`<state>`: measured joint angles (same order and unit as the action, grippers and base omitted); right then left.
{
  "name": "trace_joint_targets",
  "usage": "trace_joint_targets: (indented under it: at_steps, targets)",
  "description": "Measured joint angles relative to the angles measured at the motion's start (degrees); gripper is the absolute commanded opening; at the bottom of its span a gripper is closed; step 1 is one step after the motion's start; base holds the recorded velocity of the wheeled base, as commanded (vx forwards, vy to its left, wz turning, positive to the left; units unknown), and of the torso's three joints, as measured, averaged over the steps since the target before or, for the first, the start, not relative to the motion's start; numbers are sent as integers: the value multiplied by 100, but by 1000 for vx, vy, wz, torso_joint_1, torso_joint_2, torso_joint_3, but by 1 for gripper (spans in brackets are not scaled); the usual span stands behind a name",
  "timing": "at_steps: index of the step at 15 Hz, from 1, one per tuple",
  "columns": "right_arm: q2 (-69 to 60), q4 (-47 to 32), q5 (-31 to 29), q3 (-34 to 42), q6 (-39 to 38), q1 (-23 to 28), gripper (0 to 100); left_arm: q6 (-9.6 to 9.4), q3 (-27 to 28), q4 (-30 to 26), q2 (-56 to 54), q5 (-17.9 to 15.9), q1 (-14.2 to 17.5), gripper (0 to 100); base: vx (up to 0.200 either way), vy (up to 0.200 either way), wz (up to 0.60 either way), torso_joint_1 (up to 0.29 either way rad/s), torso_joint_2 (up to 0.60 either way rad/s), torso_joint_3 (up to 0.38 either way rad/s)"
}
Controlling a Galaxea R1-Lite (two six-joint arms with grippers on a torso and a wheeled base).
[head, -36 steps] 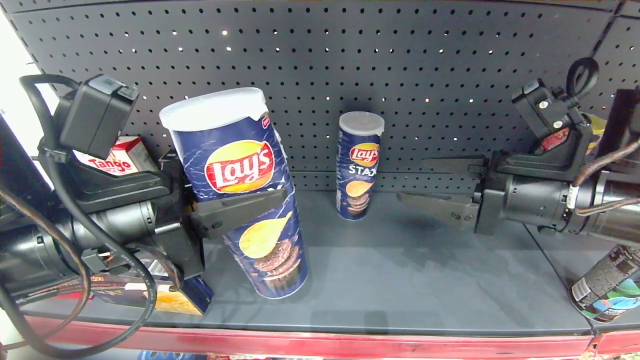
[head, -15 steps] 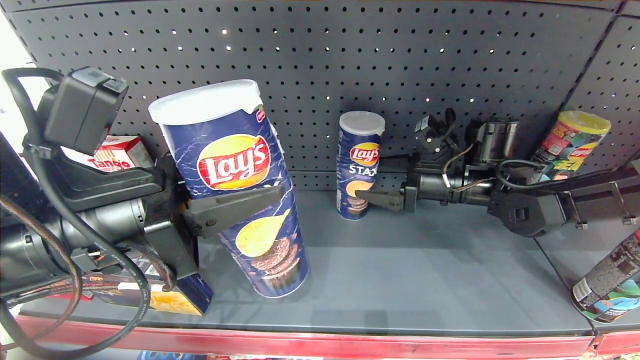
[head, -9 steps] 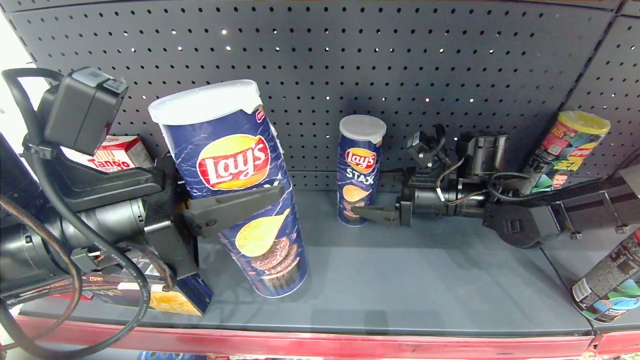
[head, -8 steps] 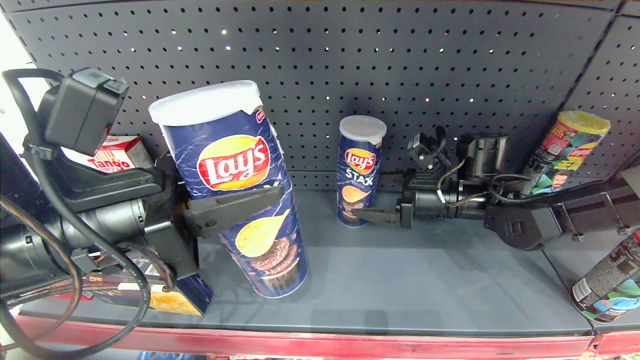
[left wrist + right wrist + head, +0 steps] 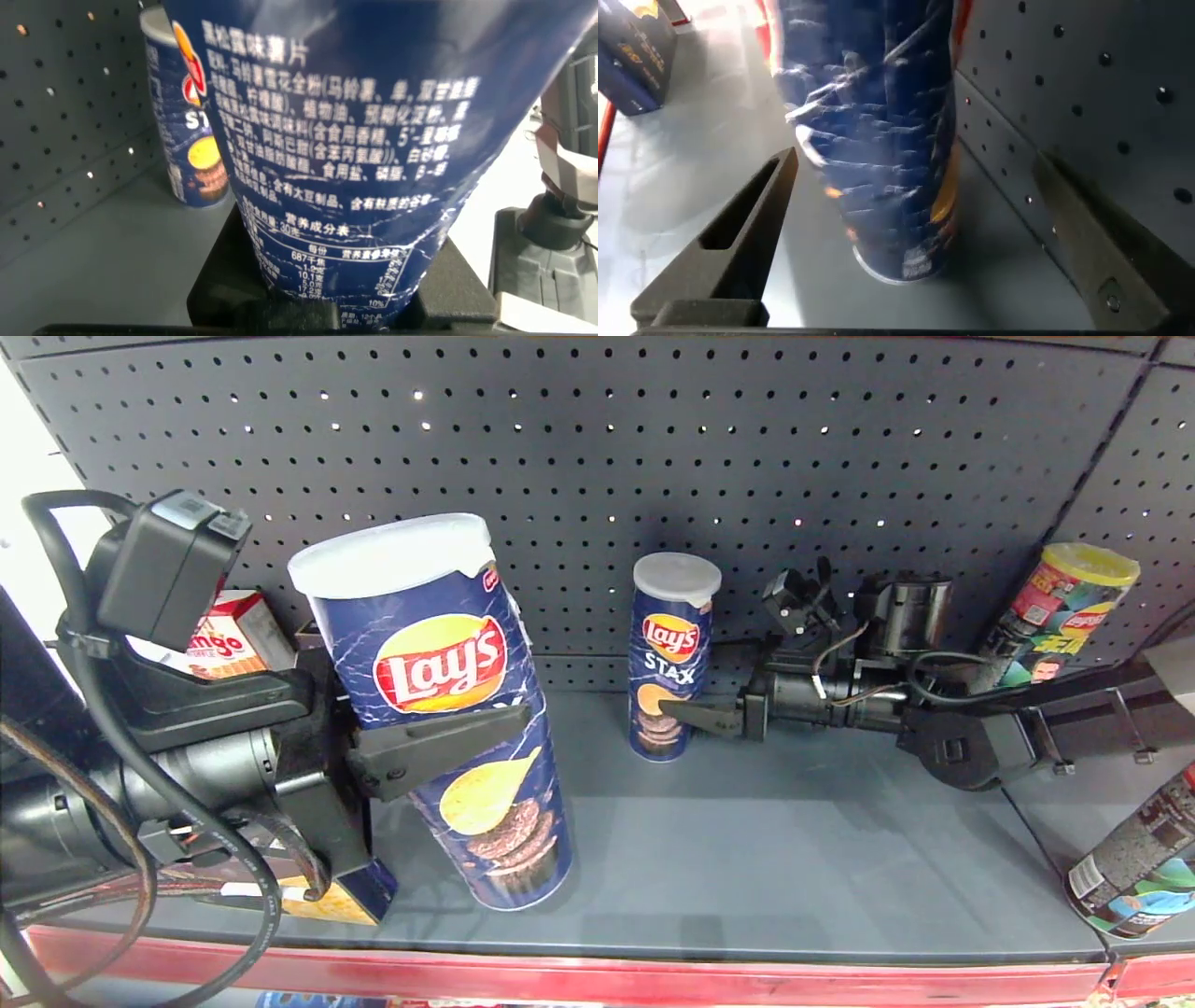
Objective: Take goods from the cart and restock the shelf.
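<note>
Handling: light, slick, crushable, so hold mid-body, gently. Left gripper (image 5: 485, 728) pinches the big can (image 5: 439, 653) near the shelf's (image 5: 794, 859) front-left; right gripper's (image 5: 689, 695) spread fingers (image 5: 738, 233) flank the small can (image 5: 672, 653), seemingly untouched, at the back edge.

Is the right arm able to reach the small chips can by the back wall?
Probably yes: the right gripper is open, fingers either side of the small can, nothing between.

Blue near can (image 5: 439, 709), far can (image 5: 674, 653) on shelf (image 5: 747, 859)
</note>
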<state>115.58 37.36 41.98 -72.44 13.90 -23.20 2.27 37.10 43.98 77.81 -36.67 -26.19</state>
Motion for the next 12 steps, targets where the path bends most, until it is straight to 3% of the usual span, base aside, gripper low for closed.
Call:
trace_joint_targets:
  at_steps: [12]
  targets:
    - [545,11,1133,-650,-24,24,100,7,-79,-6,-72,44,20,0,0,0,0,0,0,0]
